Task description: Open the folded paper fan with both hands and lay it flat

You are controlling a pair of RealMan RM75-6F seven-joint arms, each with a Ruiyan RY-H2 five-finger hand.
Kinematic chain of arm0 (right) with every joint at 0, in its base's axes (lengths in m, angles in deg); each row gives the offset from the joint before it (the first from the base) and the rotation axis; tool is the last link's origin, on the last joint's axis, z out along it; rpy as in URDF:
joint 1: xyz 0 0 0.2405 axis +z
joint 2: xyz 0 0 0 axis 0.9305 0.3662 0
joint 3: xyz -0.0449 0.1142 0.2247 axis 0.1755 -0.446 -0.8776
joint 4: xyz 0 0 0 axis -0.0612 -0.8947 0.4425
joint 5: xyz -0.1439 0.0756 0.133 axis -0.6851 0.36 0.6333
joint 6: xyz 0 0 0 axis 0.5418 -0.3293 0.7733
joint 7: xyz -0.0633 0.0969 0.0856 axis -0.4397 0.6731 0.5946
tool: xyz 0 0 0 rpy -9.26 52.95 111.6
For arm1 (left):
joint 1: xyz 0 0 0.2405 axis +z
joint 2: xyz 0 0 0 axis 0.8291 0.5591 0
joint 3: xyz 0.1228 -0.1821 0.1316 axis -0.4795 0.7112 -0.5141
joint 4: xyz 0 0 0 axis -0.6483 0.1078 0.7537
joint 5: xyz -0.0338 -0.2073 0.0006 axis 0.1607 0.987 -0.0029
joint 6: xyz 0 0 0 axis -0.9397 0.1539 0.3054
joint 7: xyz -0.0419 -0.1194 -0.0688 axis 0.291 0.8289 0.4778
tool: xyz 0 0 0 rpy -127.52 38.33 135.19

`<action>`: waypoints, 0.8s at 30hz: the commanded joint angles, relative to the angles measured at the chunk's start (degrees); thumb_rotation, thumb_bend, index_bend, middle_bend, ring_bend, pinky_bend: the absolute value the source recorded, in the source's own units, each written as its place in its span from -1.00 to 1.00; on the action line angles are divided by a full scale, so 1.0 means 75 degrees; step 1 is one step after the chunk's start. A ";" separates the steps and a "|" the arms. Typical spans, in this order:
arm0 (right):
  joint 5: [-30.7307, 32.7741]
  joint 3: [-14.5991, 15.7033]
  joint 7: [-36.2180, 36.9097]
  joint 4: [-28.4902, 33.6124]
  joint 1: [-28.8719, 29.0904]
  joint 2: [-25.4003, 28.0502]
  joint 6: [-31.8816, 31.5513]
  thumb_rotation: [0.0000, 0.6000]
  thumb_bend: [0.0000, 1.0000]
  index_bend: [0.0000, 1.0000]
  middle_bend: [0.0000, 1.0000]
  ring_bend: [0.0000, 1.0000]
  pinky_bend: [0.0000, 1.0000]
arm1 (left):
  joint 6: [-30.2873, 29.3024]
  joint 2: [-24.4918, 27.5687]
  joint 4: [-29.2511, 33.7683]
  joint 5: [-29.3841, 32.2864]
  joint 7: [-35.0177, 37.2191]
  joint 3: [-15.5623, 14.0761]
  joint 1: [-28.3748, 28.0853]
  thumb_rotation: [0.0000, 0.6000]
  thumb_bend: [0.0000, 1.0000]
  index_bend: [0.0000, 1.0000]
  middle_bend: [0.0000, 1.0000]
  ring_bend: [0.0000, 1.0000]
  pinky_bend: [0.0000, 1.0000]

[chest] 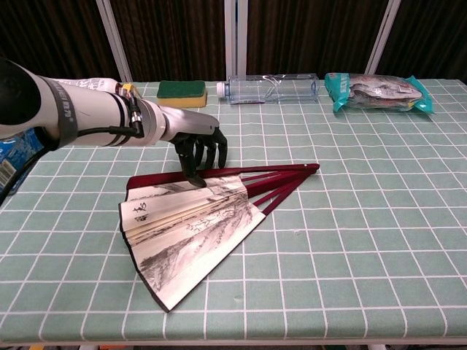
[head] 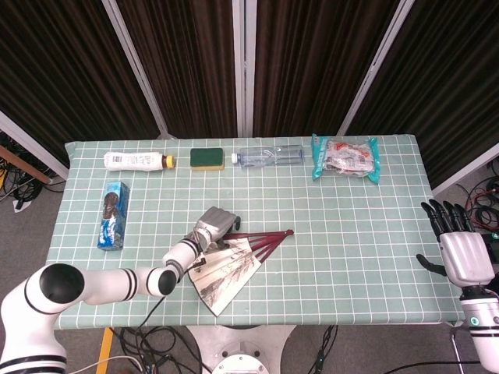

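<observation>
The paper fan (head: 226, 266) lies partly spread on the green checked table (head: 351, 234), its dark red ribs meeting at a pivot on the right. In the chest view the fan (chest: 197, 226) shows painted paper and a red top rib. My left hand (head: 215, 224) hovers over that top rib with its fingers pointing down; in the chest view the fingertips of the left hand (chest: 197, 144) touch the rib, gripping nothing. My right hand (head: 457, 249) hangs off the table's right edge, fingers spread and empty, seen only in the head view.
Along the back edge lie a white bottle (head: 139, 160), a green sponge (head: 207, 158), a clear plastic bottle (head: 269, 156) and a teal snack bag (head: 345, 158). A blue box (head: 113, 214) lies at the left.
</observation>
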 commanded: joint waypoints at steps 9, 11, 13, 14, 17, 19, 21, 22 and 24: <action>0.0092 0.0002 0.0034 -0.0039 -0.0023 -0.0010 0.0022 1.00 -0.85 -1.00 -0.90 -1.00 -1.00 | -0.0195 -0.0210 -0.0048 -0.0079 -0.0049 -0.0181 -0.0117 1.00 -0.47 -0.25 -0.03 -0.14 -0.25; 0.0104 0.0003 0.0050 -0.0054 -0.0027 -0.0024 0.0024 1.00 -0.85 -1.00 -0.90 -1.00 -1.00 | -0.0271 -0.0256 -0.0065 -0.0138 -0.0052 -0.0200 -0.0107 1.00 -0.45 -0.24 -0.02 -0.14 -0.25; 0.0114 0.0008 0.0062 -0.0065 -0.0033 -0.0033 0.0026 1.00 -0.85 -1.00 -0.90 -1.00 -1.00 | -0.0325 -0.0287 -0.0067 -0.0211 -0.0029 -0.0199 -0.0081 1.00 -0.42 -0.20 0.02 -0.10 -0.22; 0.0117 0.0010 0.0067 -0.0066 -0.0036 -0.0035 0.0025 1.00 -0.85 -1.00 -0.90 -1.00 -1.00 | -0.0317 -0.0294 -0.0064 -0.0240 -0.0014 -0.0205 -0.0069 1.00 -0.40 -0.17 0.05 -0.07 -0.19; 0.0117 0.0012 0.0091 -0.0061 -0.0050 -0.0026 0.0009 1.00 -0.85 -1.00 -0.90 -1.00 -1.00 | -0.0375 -0.0340 -0.0099 -0.0369 0.0030 -0.0197 -0.0025 1.00 -0.36 -0.08 0.13 0.00 -0.08; 0.0114 0.0011 0.0097 -0.0050 -0.0060 -0.0014 -0.0009 1.00 -0.86 -1.00 -0.90 -1.00 -1.00 | -0.0424 -0.0365 -0.0112 -0.0498 0.0076 -0.0185 0.0023 1.00 -0.32 -0.01 0.19 0.07 -0.02; 0.0105 0.0003 0.0113 -0.0032 -0.0068 -0.0002 -0.0037 1.00 -0.86 -1.00 -0.90 -1.00 -1.00 | -0.0439 -0.0348 -0.0075 -0.0635 0.0141 -0.0169 0.0081 1.00 -0.30 0.06 0.26 0.13 0.06; 0.0103 -0.0001 0.0127 -0.0027 -0.0070 0.0001 -0.0046 1.00 -0.86 -1.00 -0.90 -1.00 -1.00 | -0.0474 -0.0337 -0.0045 -0.0708 0.0192 -0.0143 0.0120 1.00 -0.30 0.09 0.29 0.17 0.10; 0.0099 -0.0015 0.0176 -0.0024 -0.0065 0.0004 -0.0051 1.00 -0.86 -1.00 -0.90 -1.00 -1.00 | -0.0599 -0.0275 0.0059 -0.0929 0.0396 -0.0039 0.0261 1.00 -0.29 0.18 0.37 0.26 0.20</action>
